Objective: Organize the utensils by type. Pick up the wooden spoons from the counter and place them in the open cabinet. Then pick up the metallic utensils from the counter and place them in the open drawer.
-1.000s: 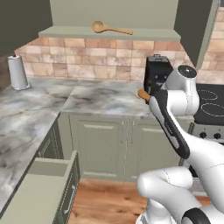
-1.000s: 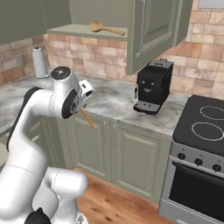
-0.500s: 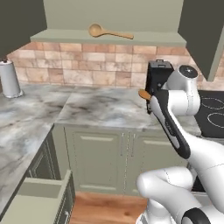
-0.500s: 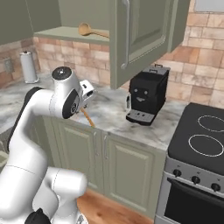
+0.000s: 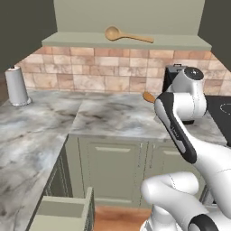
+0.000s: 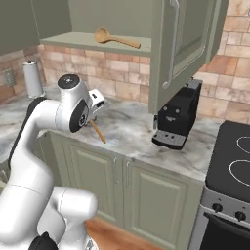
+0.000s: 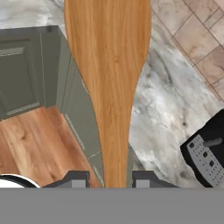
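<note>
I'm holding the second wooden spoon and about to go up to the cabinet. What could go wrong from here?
1. The gripper pinches the orange-brown wooden spoon near its bowl, so the spoon might pivot or slip during the lift.
2. The open sage-green cabinet door hangs beside the shelf; the spoon could clip it.
3. The light-tan wooden spoon already lies there; a careless placement could knock it off.

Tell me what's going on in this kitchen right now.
The robot's gripper is shut on an orange-brown wooden spoon, holding it up above the marble counter near the black coffee machine. A lighter wooden spoon already lies on the shelf of the open cabinet. A drawer stands open at the lower left.
</note>
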Robot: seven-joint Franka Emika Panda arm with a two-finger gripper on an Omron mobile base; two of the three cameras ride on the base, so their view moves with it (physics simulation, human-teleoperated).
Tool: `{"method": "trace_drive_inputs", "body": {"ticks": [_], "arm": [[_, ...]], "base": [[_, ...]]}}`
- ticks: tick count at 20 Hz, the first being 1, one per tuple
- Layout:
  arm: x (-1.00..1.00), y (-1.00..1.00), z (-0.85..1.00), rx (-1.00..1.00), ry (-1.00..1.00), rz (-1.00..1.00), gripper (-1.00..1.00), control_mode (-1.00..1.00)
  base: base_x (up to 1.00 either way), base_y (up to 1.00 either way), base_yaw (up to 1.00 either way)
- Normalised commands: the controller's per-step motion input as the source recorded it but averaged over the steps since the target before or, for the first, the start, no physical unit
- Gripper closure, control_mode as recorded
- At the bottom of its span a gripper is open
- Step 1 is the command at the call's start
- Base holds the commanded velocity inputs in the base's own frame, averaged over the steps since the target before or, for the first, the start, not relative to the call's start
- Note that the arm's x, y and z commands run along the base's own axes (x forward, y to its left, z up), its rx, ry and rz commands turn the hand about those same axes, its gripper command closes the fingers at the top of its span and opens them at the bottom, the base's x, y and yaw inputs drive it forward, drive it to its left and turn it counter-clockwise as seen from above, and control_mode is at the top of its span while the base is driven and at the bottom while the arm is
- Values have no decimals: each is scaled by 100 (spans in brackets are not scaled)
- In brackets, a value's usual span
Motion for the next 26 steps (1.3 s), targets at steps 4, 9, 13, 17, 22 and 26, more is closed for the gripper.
{"method": "trace_drive_inputs", "body": {"ticks": [4, 9, 13, 17, 22, 26], "arm": [[0, 0, 0, 0, 0, 0, 100, 100], [0, 0, 0, 0, 0, 0, 100, 100], [0, 0, 0, 0, 0, 0, 100, 100], [0, 0, 0, 0, 0, 0, 100, 100], [0, 0, 0, 0, 0, 0, 100, 100], [0, 0, 0, 0, 0, 0, 100, 100]], "base": [[59, 22, -12], [59, 6, -14], [48, 3, -9], [39, 11, -5], [37, 6, -2], [5, 0, -1]]}}
